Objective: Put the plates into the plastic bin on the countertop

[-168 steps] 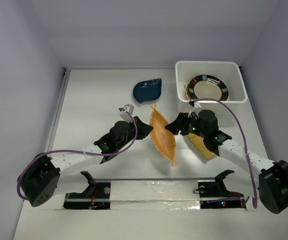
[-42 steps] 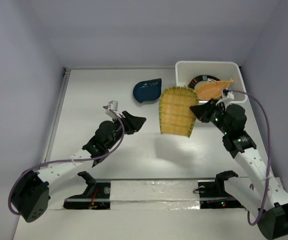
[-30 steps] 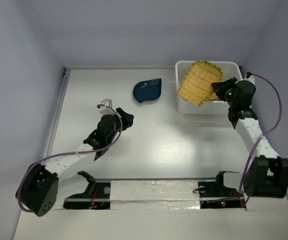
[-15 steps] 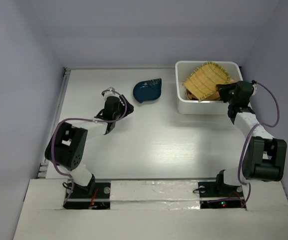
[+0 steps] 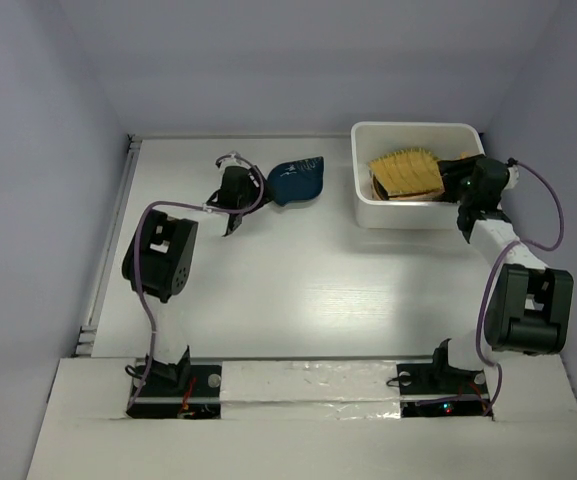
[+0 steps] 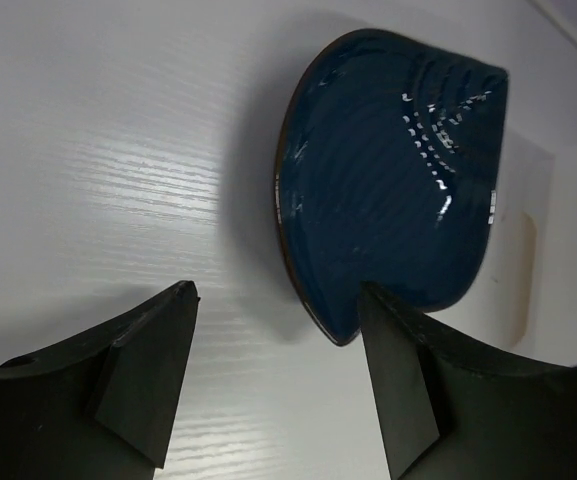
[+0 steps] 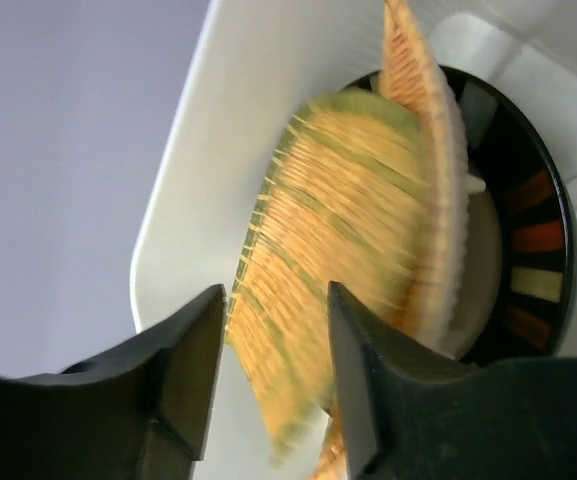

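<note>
navy leaf plate (image 5: 296, 180), seen from above, lies on the bench (image 5: 318, 280) left of the plastic bin (image 5: 368, 215), left claw (image 5: 251, 193) beside it. left wrist: claw spread; only the right finger reaches its rim. right wrist: right claw (image 7: 273, 292) spread, ribbed plate (image 7: 338, 200) blurred, seemingly loose in bin.

Just ahead of the left hand (image 6: 276, 295), the navy leaf plate (image 6: 388, 190) is glossy, its fine ridges catching light. The surface (image 6: 98, 150) beneath shows a faint wood-grain texture and a soft sheen. Before the right hand (image 7: 275, 290), the yellow-green ribbed plate (image 7: 338, 230) looks matt and rough; the plastic bin (image 7: 218, 150) is smooth white.
</note>
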